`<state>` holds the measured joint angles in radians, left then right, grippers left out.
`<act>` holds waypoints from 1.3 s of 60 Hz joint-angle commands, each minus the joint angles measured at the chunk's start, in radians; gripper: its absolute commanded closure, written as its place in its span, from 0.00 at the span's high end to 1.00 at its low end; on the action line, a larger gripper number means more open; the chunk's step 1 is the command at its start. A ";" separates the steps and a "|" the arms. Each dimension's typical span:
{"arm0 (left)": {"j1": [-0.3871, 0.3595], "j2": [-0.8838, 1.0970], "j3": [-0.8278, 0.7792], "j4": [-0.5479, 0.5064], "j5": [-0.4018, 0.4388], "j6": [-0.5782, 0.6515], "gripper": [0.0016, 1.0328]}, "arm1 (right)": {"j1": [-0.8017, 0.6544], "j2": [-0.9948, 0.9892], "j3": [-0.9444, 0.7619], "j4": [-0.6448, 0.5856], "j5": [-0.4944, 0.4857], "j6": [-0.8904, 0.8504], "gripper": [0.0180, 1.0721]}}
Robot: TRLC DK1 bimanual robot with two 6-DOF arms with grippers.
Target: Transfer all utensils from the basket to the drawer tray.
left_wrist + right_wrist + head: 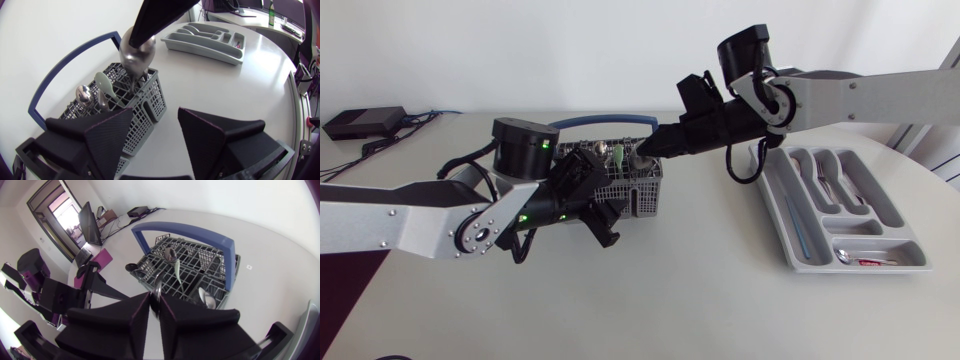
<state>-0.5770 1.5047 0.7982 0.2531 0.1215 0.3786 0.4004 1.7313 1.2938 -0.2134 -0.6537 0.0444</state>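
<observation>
My left gripper [155, 113] is closest to me. Its two wedge fingers [107, 132] are spread wide with nothing between them. In the left wrist view the near corner of the cutlery basket [148, 106] sits just ahead of one finger, and I cannot tell whether they touch. From overhead, the left gripper [595, 210] sits against the near side of the basket [638, 196], which stands on the white table [670, 290] a little left of the middle.

The basket is a grey grid with a blue hoop handle [54, 76]. A pale green utensil [105, 85] and a silver spoon [84, 93] stand upright in its cells.

My right arm reaches across from the right side, and my right gripper [642, 157] points down at the basket's right end. Its fingers [125, 317] are pinched narrow on a spoon's silver bowl. In the left wrist view the same gripper [142, 36] clamps the top of a silver spoon [137, 51]. The spoon's bowl is up, and its lower part is down among the basket cells.

Farther off to my right, well apart from the basket, lies the grey drawer tray [775, 215]. Cutlery lies in several of its compartments, including a fork [820, 178] in one long slot and a small spoon [844, 256] in the end slot.
</observation>
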 commanded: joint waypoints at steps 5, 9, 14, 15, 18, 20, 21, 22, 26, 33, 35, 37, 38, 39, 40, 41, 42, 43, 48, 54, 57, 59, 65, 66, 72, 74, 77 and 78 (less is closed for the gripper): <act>0.011 0.022 -0.021 0.021 -0.002 0.025 0.63 | 0.014 -0.009 0.068 -0.050 -0.015 0.040 0.07; 0.011 0.025 -0.022 0.021 -0.002 0.028 0.63 | 0.017 -0.015 0.098 -0.093 -0.012 0.040 0.07; 0.011 0.025 -0.025 0.021 -0.002 0.034 0.64 | 0.023 -0.015 0.142 -0.159 -0.004 0.040 0.07; 0.011 0.025 -0.025 0.021 -0.002 0.034 0.64 | 0.025 -0.015 0.151 -0.176 -0.003 0.040 0.07; 0.011 0.025 -0.027 0.021 -0.002 0.040 0.64 | 0.026 -0.015 0.179 -0.215 0.009 0.038 0.07; 0.011 0.026 -0.027 0.021 -0.002 0.042 0.64 | 0.026 -0.012 0.199 -0.242 0.009 0.038 0.07; 0.011 0.028 -0.027 0.021 -0.002 0.043 0.64 | 0.026 -0.009 0.211 -0.257 0.009 0.038 0.07; 0.011 0.028 -0.027 0.021 -0.002 0.045 0.64 | 0.026 -0.007 0.219 -0.265 0.009 0.038 0.07; 0.008 0.029 -0.027 0.021 -0.003 0.048 0.64 | 0.026 -0.003 0.252 -0.307 0.008 0.040 0.07; 0.000 0.038 -0.031 0.029 -0.011 0.059 0.64 | 0.021 -0.006 0.286 -0.337 -0.015 0.046 0.07; -0.004 0.040 -0.034 0.034 -0.016 0.066 0.64 | 0.021 -0.009 0.294 -0.340 -0.018 0.048 0.07; -0.007 0.042 -0.039 0.040 -0.023 0.071 0.64 | 0.020 -0.012 0.300 -0.343 -0.018 0.052 0.07; -0.011 0.042 -0.040 0.041 -0.028 0.072 0.65 | 0.020 -0.013 0.305 -0.348 -0.018 0.055 0.07; -0.014 0.042 -0.042 0.044 -0.034 0.075 0.66 | 0.020 -0.015 0.309 -0.353 -0.020 0.055 0.07; -0.014 0.042 -0.042 0.044 -0.034 0.077 0.66 | 0.020 -0.015 0.311 -0.354 -0.020 0.055 0.07; -0.015 0.042 -0.045 0.049 -0.040 0.080 0.66 | 0.018 -0.018 0.320 -0.365 -0.023 0.055 0.07; -0.015 0.042 -0.047 0.052 -0.043 0.082 0.66 | 0.018 -0.019 0.326 -0.369 -0.024 0.055 0.07; -0.017 0.042 -0.047 0.055 -0.045 0.083 0.66 | 0.018 -0.022 0.331 -0.376 -0.026 0.057 0.07; -0.017 0.043 -0.050 0.064 -0.060 0.089 0.67 | 0.018 -0.035 0.352 -0.400 -0.026 0.058 0.07; -0.017 0.043 -0.057 0.084 -0.069 0.098 0.67 | 0.018 -0.055 0.366 -0.422 -0.026 0.063 0.07; -0.017 0.043 -0.059 0.092 -0.074 0.102 0.67 | 0.017 -0.065 0.364 -0.429 -0.026 0.063 0.07; -0.017 0.043 -0.059 0.094 -0.075 0.105 0.67 | 0.014 -0.073 0.358 -0.435 -0.026 0.061 0.07; -0.017 0.034 -0.057 0.098 -0.077 0.108 0.69 | 0.002 -0.121 0.315 -0.435 -0.049 0.043 0.07; -0.017 0.032 -0.057 0.098 -0.077 0.108 0.69 | -0.002 -0.131 0.306 -0.435 -0.049 0.038 0.07; -0.017 0.000 -0.057 0.097 -0.077 0.105 0.70 | -0.025 -0.184 0.249 -0.435 -0.081 0.014 0.07; -0.020 -0.014 -0.057 0.092 -0.075 0.105 0.72 | -0.034 -0.207 0.222 -0.435 -0.092 0.002 0.07; -0.026 -0.031 -0.057 0.084 -0.072 0.105 0.73 | -0.046 -0.236 0.187 -0.428 -0.109 -0.011 0.07; -0.027 -0.034 -0.057 0.084 -0.072 0.105 0.73 | -0.049 -0.248 0.176 -0.425 -0.115 -0.017 0.07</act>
<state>-0.5907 1.5124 0.7654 0.3344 0.0467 0.4580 0.3706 1.5505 1.5257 -0.6533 -0.7410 0.0570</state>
